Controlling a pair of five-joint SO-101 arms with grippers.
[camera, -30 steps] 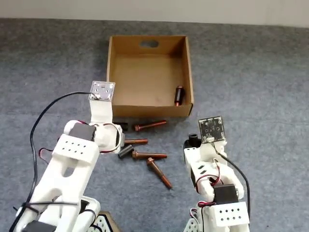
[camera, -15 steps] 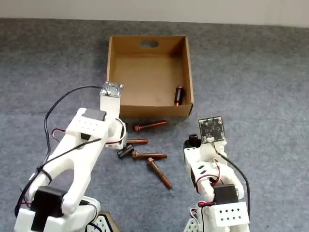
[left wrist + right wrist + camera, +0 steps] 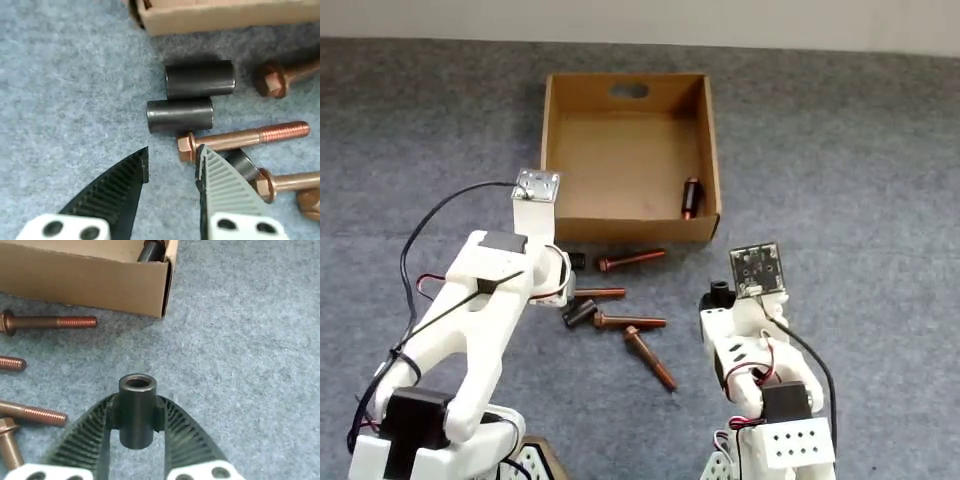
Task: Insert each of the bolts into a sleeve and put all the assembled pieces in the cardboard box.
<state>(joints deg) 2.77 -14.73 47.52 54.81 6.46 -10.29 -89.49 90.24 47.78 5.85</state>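
While my right gripper [image 3: 136,409] clamps a black sleeve [image 3: 137,387]: left gripper [image 3: 172,152] — jaws apart — at the head of a copper bolt [image 3: 240,137], shank parallel to the cardboard box [image 3: 225,15] wall.

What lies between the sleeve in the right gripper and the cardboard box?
Bare carpet, as the right wrist view shows; the bolts lie off to one side.

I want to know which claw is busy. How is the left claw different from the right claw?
The left gripper is open and holds nothing; the right gripper is shut on a black sleeve. The left gripper's tips are close to a bolt lying on the carpet; the right gripper's tips touch only its sleeve. The left gripper has one black and one grey finger; the right gripper's are both black. Both have ribbed fingers.
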